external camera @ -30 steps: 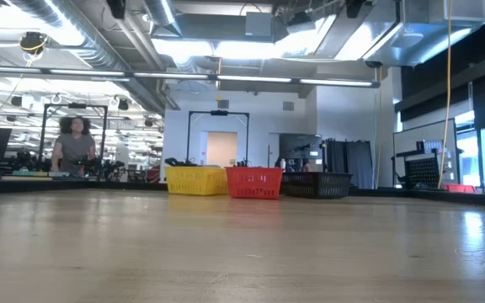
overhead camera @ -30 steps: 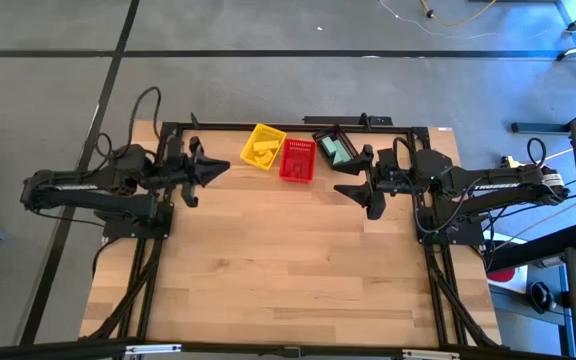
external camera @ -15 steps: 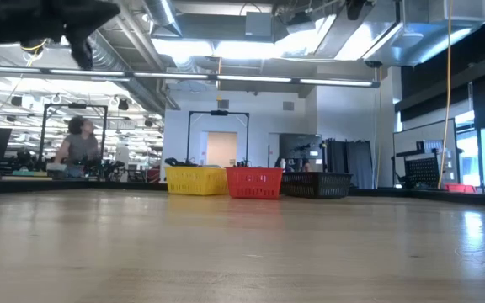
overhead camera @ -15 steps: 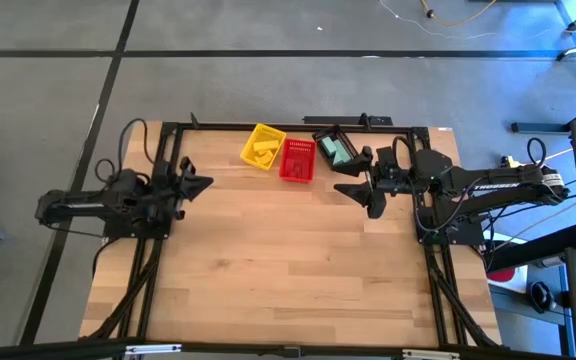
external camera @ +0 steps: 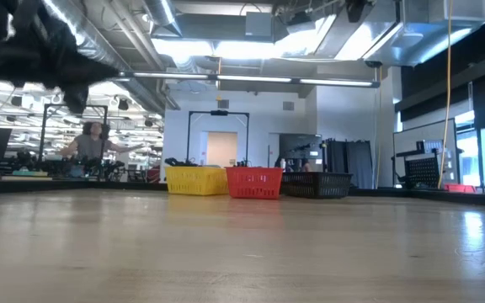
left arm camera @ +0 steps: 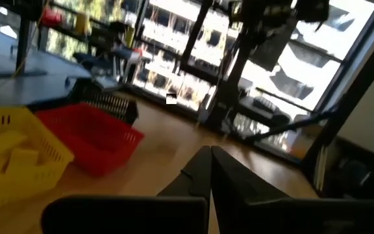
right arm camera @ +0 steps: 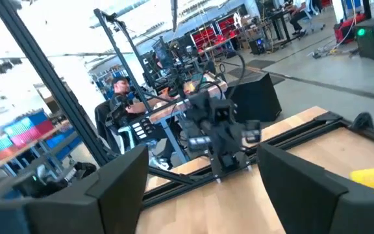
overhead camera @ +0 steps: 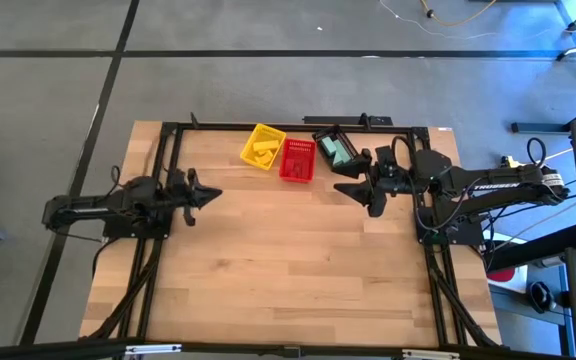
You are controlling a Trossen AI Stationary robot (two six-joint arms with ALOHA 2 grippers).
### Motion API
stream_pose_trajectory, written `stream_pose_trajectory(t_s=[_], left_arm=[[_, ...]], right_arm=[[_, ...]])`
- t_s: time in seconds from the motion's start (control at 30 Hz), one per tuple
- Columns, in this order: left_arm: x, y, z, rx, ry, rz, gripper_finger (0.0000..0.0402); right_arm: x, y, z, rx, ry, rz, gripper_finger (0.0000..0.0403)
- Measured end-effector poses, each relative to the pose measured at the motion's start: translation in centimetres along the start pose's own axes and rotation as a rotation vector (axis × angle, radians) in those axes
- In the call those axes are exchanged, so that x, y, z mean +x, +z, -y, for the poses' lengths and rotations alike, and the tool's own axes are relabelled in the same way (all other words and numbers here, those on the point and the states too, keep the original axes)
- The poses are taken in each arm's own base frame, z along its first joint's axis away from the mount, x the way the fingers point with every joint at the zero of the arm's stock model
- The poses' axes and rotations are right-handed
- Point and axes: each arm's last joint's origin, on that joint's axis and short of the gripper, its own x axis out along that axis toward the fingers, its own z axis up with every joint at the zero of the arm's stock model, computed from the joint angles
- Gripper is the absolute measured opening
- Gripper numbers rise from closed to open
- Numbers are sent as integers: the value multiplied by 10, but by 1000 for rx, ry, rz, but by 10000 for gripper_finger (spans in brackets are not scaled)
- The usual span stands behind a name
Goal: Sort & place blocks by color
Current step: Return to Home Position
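Two arms nearly home: left claw (overhead camera: 211, 194) (clenched, empty) pulled back from baskets (overhead camera: 281, 165), right claw (overhead camera: 340, 187) released; blocks (overhead camera: 261, 152) binned, prob. done.

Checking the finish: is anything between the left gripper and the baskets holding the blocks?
Nothing visible: bare table lies between the left gripper, at its left, and the yellow basket and red basket. The right gripper waits by the black basket.
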Motion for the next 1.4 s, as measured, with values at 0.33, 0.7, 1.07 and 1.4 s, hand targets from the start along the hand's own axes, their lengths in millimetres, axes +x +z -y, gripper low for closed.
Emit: stream_pose_trajectory(t_s=[0.33, 0.7, 1.07, 1.4], left_arm=[[0, -11, -5, 15, 24, -124, 1], [0, -11, -5, 18, 26, -126, 19], [0, -11, -5, 18, 26, -127, 21], [0, -11, -5, 18, 26, -126, 5]], right_arm=[[-2, -1, -3, 55, 116, -64, 288], [-72, 1, -9, -151, 279, -305, 165], [-149, -38, 14, -96, 278, -95, 5], [-149, -85, 37, -65, 304, 43, 2]])
